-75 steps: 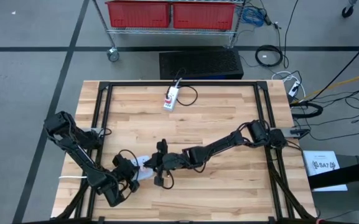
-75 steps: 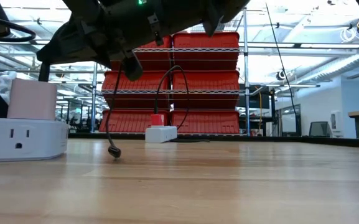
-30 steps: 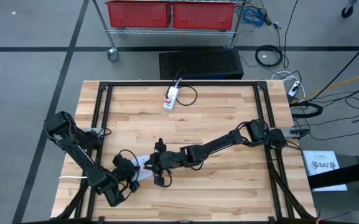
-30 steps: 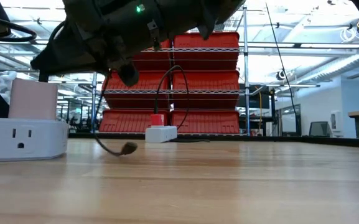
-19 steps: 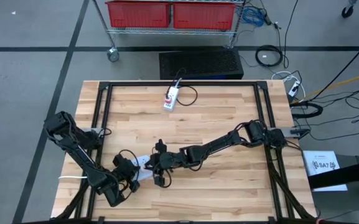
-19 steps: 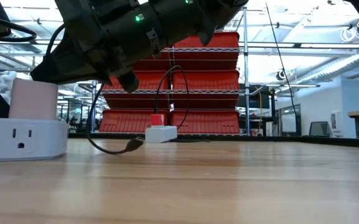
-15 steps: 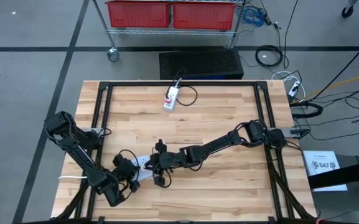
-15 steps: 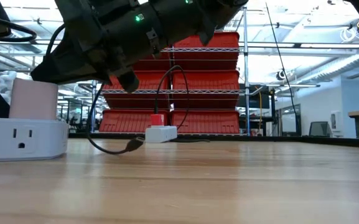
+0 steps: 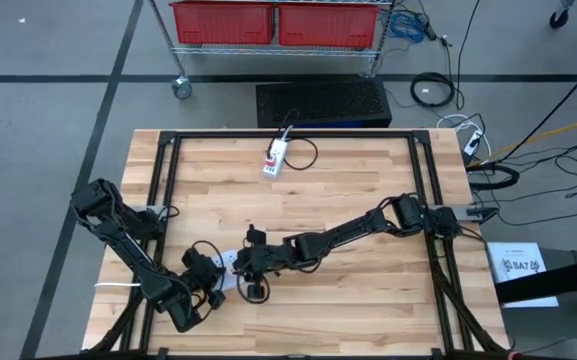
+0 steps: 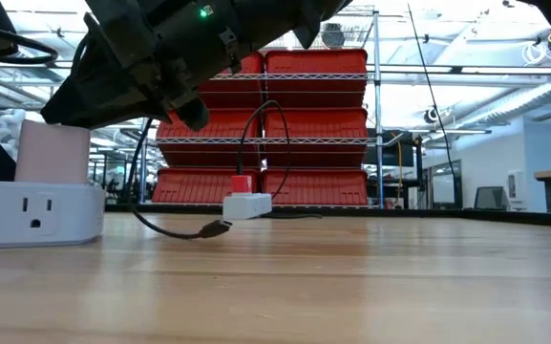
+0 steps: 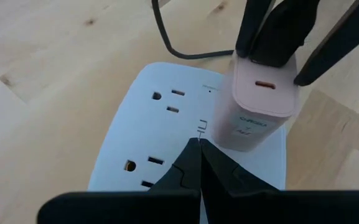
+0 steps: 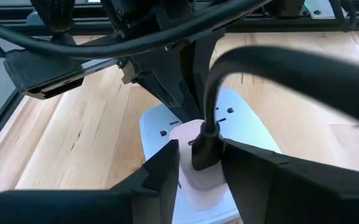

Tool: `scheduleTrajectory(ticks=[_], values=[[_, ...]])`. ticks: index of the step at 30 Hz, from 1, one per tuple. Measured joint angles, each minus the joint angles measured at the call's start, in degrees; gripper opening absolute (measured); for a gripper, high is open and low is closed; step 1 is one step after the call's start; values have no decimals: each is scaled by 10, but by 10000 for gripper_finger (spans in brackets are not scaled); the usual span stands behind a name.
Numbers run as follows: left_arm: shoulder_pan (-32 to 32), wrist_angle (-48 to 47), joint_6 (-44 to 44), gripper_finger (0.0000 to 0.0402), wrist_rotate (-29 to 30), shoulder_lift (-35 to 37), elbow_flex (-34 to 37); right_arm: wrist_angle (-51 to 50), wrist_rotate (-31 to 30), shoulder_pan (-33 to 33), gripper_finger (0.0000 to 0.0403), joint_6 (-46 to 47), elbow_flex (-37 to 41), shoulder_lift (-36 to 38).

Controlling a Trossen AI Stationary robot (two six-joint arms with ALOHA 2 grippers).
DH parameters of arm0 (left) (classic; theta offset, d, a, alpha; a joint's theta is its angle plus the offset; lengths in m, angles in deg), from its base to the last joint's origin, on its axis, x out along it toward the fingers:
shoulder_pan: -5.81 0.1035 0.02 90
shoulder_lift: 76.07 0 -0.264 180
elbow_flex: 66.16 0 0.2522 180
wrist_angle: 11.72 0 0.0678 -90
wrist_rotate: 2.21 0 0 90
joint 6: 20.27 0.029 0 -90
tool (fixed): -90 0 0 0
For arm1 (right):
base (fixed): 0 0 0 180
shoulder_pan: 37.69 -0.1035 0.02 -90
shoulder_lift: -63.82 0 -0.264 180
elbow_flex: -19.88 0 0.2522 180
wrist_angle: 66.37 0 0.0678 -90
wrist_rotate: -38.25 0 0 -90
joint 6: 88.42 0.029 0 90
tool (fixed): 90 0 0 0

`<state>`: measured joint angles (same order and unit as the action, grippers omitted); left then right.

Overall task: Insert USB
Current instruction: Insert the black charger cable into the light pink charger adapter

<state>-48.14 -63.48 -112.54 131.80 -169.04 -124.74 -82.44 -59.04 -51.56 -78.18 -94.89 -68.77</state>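
Observation:
A white power strip [image 11: 154,137] lies flat on the table near its near-left part [image 9: 230,270]. A pink charger [image 11: 263,106] is plugged into it and stands upright, with its USB port [image 11: 266,84] showing uncovered. My right gripper [image 12: 203,163] hovers just over the charger, part open around a black USB plug [image 12: 205,146]. The plug's black cable [image 12: 272,62] arches away, and its loose end [image 10: 216,229] lies on the wood. My left gripper [image 11: 198,146] is shut, with its tips on the strip beside the charger. My left gripper presses its shut fingertips [image 11: 196,163] onto the power strip's top face [image 11: 188,134] between the outlets and the charger, slanting down from the near-left. The strip lies flat on the table. My right gripper has its two fingers part open around the USB plug's body [image 12: 204,152], coming from above. The plug points down at the charger's top, with the cable rising out of it in an arch.
A second white power strip with a red switch [image 9: 275,158] lies near the far edge, with a black cord looped beside it. Black frame rails [image 9: 168,160] run along the table's sides. Bare wood stretches to the right of the arms [image 9: 368,290].
My right gripper has moved a little toward the table's left, over the charger, now part open around the plug. In the low view the cable's loose end has been dragged rightward along the wood, and it now lies flat. The left gripper and the strip have stayed put.

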Motion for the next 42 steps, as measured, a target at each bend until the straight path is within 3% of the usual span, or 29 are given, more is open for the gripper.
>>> scheduleTrajectory(ticks=[13, 42], values=[[0, 0, 1, 2, 0, 0, 0, -7, 2, 4, 122, -4, -6, 2], [0, 1, 12, 2, 2, 1, 0, -125, -1, 3, 114, -26, -6, 54]])
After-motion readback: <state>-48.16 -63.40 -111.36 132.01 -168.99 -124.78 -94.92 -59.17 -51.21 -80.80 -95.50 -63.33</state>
